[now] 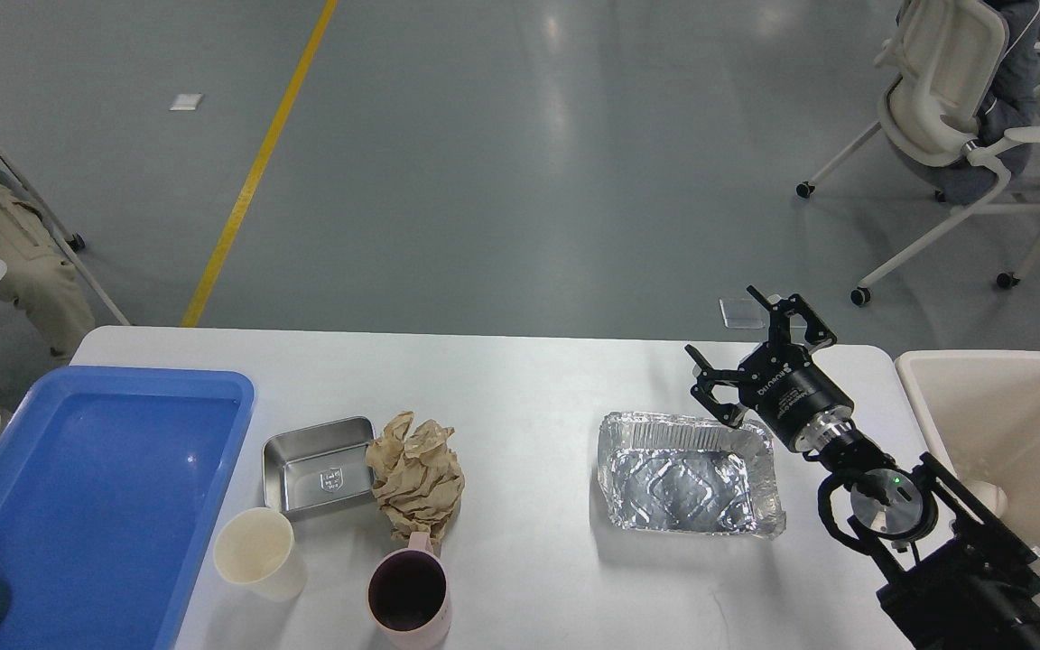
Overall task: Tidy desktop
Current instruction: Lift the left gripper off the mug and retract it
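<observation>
With the right gripper (762, 350) hovering, fingers spread and empty, beside the foil tray (688, 472) on the white surface (529, 397), the tray's far rim is best pinched gently to avoid crumpling

Right arm (944, 560): matte black throughout, built of boxy links toward the lower right edge. Wrist: a round joint ringed by a looped black cable (831, 515), with a polished silver disc face and a small green indicator light (887, 478). Gripper body: black cylinder bearing small white lettering, closed by a bright metal collar (822, 430). Right gripper (759, 348): black, with openwork linkage jaws of slender bars and pivot pins.
</observation>
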### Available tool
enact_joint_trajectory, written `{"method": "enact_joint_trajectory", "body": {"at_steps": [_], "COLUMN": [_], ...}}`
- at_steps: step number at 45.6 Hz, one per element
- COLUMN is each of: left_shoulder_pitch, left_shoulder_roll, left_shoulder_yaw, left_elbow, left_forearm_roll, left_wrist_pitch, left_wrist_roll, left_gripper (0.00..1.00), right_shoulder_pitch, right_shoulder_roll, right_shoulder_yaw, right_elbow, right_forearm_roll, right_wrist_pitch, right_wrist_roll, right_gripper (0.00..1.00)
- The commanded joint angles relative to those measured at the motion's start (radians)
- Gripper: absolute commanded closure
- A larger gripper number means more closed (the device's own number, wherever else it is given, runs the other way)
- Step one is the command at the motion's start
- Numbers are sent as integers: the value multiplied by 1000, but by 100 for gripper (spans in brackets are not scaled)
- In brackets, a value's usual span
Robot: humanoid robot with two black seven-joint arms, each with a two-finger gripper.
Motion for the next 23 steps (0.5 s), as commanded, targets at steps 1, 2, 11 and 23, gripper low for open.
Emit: {"method": "enact_joint_trajectory", "body": {"at_steps": [1, 2, 11, 23], "left_shoulder_pitch": [16, 16, 2, -31], "left_shoulder_roll": [-4, -11, -171, -267], "left_shoulder_yaw": [-145, -174, -384, -383], "left_elbow": [17, 18, 49, 84], "left_forearm_roll": [0, -3, -24, -28], "left_wrist_pitch": [-149, -176, -320, -314], "left_wrist_roll": [11, 11, 9, -46], "left_gripper": [5, 4, 3, 3], "right_shoulder_pitch": [3, 3, 3, 5], "right_shoulder_roll": [4, 4, 4, 4], "right_shoulder_yaw": [-3, -3, -1, 0], "right_elbow": [-3, -3, -1, 8], "right_forearm_roll": [0, 0, -8, -8], "right_wrist_pitch": [-3, -7, -17, -39], "right_wrist_roll": [0, 0, 0, 0], "right_gripper": [0, 0, 0, 0]}}
